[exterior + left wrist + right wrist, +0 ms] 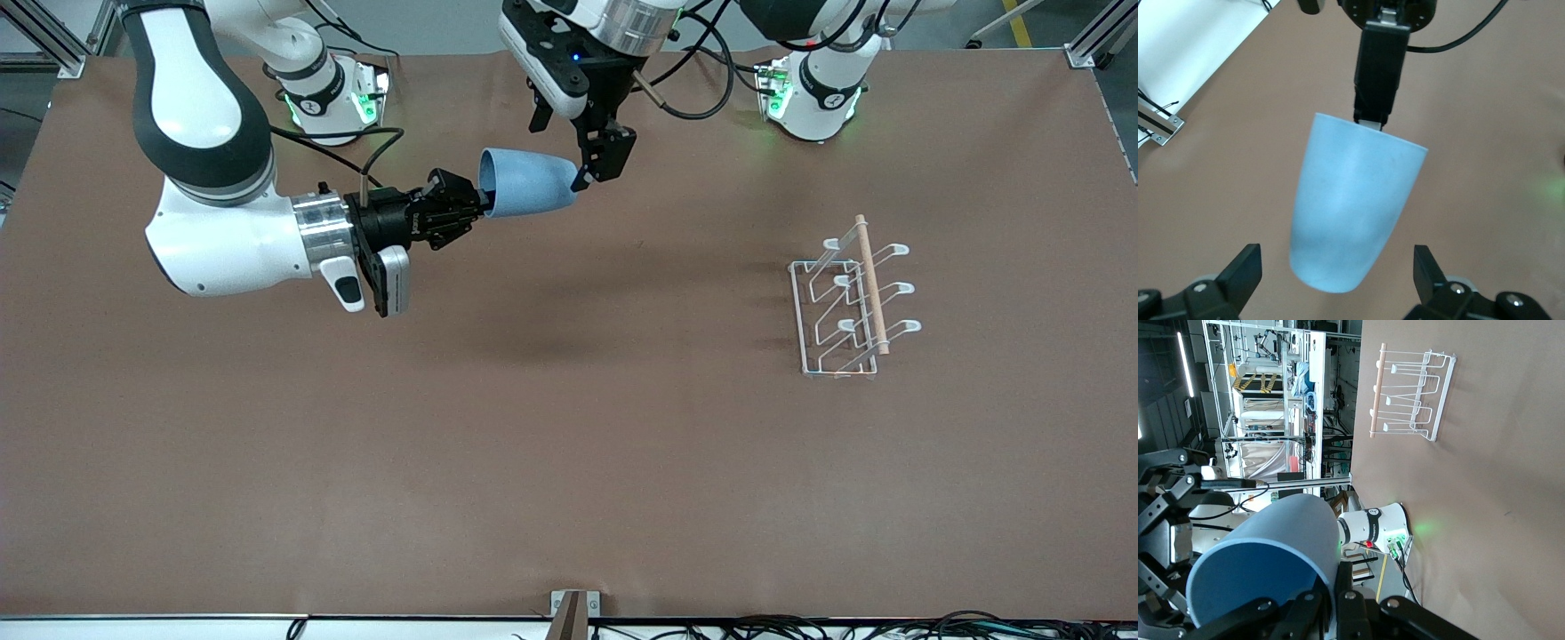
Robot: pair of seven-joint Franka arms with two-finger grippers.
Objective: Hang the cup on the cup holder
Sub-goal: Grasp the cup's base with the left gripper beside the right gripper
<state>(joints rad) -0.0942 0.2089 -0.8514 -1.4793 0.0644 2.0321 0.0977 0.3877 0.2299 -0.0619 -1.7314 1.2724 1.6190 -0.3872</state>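
Note:
The light-blue cup (529, 182) hangs on its side in the air over the table's middle, closer to the robots' bases. My right gripper (462, 213) is shut on the cup's rim wall, one finger inside the mouth and one outside; the right wrist view shows the cup (1271, 547) and this grip (1338, 600). My left gripper (600, 164) is open at the cup's closed bottom end. In the left wrist view its fingers (1245, 270) flank the cup (1351, 200) without touching it. The white wire cup holder (849, 302) with its wooden rod stands toward the left arm's end of the table and also shows in the right wrist view (1411, 393).
The brown table mat (569, 444) lies under everything. The right arm's base (329, 98) and the left arm's base (813, 89) stand along the table's edge at the robots' side, with cables trailing from them. A small bracket (573, 609) sits at the edge nearest the front camera.

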